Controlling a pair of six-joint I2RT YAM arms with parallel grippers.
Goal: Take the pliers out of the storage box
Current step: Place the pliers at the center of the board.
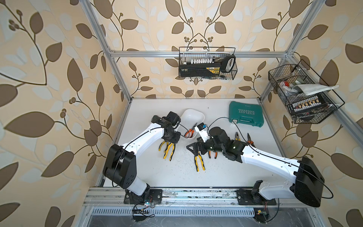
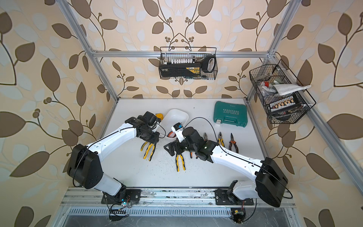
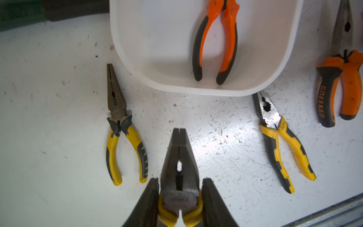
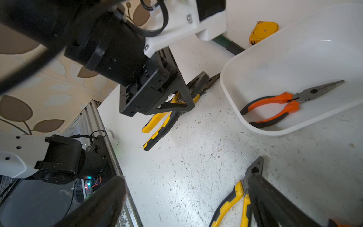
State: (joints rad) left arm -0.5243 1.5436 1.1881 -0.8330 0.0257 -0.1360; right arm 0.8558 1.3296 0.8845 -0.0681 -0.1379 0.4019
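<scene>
In both top views the white storage box (image 1: pixel 196 115) sits on the table (image 1: pixel 172 176), midway across and toward the far edge. One orange-handled long-nose pliers (image 1: pixel 189 132) lies inside at its near end. The left gripper (image 1: pixel 170 140) hangs just left of that end, and the right gripper (image 1: pixel 193 147) is just in front of it. A teal tool case (image 1: pixel 246 114) lies near the far right corner.

In the left wrist view, the left gripper pinches yellow-handled combination pliers (image 3: pixel 179 157) at the pivot. Whether the handles touch the table is hard to tell.

In the right wrist view, the right gripper stands spread wide with nothing between its fingers. A second yellow-handled pliers (image 4: pixel 233 198) lies beside one finger.
</scene>
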